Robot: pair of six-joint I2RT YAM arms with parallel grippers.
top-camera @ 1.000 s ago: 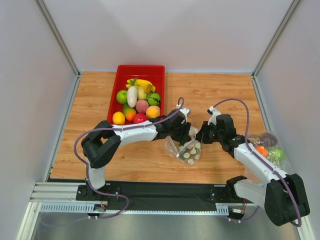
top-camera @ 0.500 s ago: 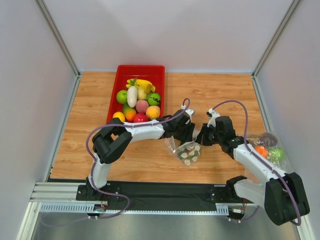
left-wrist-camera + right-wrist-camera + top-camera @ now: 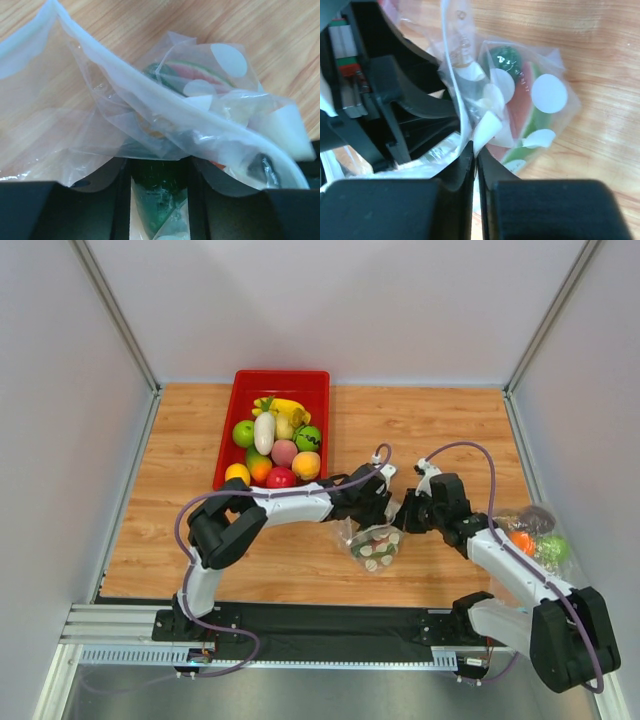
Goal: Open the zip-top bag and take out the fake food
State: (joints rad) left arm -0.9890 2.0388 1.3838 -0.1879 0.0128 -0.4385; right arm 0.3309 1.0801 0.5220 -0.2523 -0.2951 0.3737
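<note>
Pinching the right pincer [image 3: 475,150] together on the zip rim of the clear, white-dotted soft plastic bag [image 3: 547,95] just ahead of its tips, left pincer [image 3: 159,172] close opposite, dark green plastic toy vegetable [image 3: 159,192] in its gap, grip impossible to tell.

Clear, crumpled zip-top bag [image 3: 375,546] with white dots on pink-green bands, near the front middle of the wooden table [image 3: 450,430], white zip strip raised, fake food [image 3: 503,57] inside, dark green piece showing
</note>
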